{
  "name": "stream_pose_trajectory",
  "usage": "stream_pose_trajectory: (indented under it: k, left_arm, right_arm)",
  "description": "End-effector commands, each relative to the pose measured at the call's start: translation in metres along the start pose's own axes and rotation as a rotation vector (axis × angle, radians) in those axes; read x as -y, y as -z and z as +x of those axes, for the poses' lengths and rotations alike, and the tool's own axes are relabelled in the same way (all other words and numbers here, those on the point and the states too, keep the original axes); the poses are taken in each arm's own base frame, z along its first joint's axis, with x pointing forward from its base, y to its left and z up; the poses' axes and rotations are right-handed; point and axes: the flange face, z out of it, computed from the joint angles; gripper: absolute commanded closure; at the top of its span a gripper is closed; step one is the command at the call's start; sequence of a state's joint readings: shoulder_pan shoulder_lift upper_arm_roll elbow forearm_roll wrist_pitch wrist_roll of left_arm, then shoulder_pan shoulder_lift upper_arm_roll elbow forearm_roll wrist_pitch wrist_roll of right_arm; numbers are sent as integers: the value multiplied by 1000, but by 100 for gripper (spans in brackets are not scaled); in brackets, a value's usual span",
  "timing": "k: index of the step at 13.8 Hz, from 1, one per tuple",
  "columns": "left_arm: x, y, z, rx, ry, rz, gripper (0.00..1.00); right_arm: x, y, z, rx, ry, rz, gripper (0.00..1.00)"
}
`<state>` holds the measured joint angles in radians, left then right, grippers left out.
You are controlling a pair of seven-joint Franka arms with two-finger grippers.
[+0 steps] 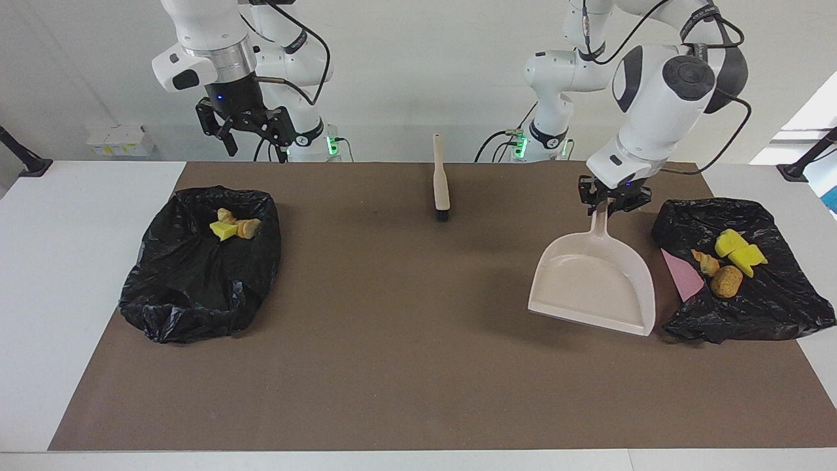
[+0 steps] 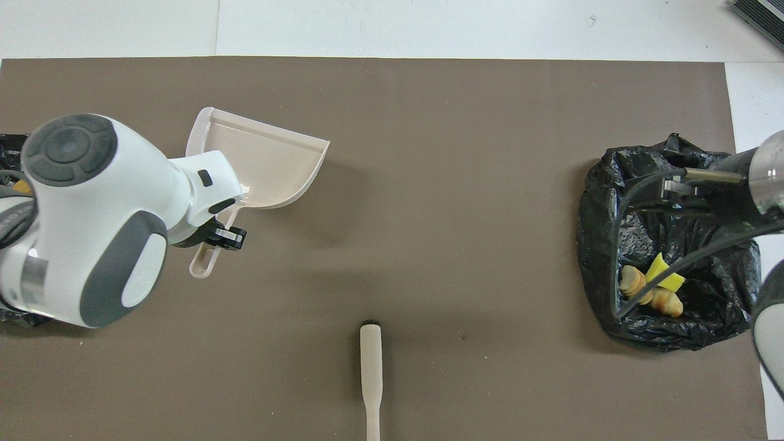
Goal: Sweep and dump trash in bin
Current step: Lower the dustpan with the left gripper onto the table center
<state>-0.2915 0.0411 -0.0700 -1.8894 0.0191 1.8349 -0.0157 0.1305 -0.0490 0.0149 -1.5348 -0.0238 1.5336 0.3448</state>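
My left gripper (image 1: pixel 612 207) is shut on the handle of the beige dustpan (image 1: pixel 592 281), which looks empty and sits beside the black bag (image 1: pixel 778 307) at the left arm's end. That bag holds trash: yellow sponge pieces (image 1: pixel 739 250), a brown lump (image 1: pixel 726 281) and an orange lump (image 1: pixel 707 263). In the overhead view the left gripper (image 2: pixel 223 236) grips the dustpan (image 2: pixel 269 159) by its handle. A second black bag (image 1: pixel 196 281) at the right arm's end holds a yellow piece and tan lumps (image 1: pixel 234 226), also seen from overhead (image 2: pixel 652 288). My right gripper (image 1: pixel 257 152) hangs open and empty, raised over that bag.
A beige brush (image 1: pixel 441 180) with black bristles lies on the brown mat (image 1: pixel 392 366) midway between the arms, near the robots' edge; it also shows in the overhead view (image 2: pixel 371 367). A pink flat piece (image 1: pixel 682 275) lies at the edge of the bag beside the dustpan.
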Motion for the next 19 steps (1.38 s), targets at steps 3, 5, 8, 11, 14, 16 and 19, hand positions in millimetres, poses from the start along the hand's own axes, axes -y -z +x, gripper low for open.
stream_pose_trajectory:
  k: [3,5,8,11,14,16,19]
  left_arm:
    - [-50,-63,28,-44,52,-30,100]
    - [-74,-79,37,-65,51,-34,100]
    - [-99,-84,41,-90,84,-73,100]
    - [-124,-98,47,-107,89,-83,100]
    - [-147,-108,44,-97,148,-87,100]
    - [-162,-113,37,-80,190,-85,100]
    - [-171,-114,32,-64,203,-80,75]
  right_arm:
    - [-15,2,8,0,-12,1,0]
    - [-14,2,8,-2,-3,1,0]
    - [-13,1,7,3,54,2,0]
    - [-13,-1,5,10,59,-1,0]
    - [-13,-5,-2,22,59,-4,0]
    - [-15,-5,-3,25,59,-1,0]
    - [-14,-4,-4,22,62,2,0]
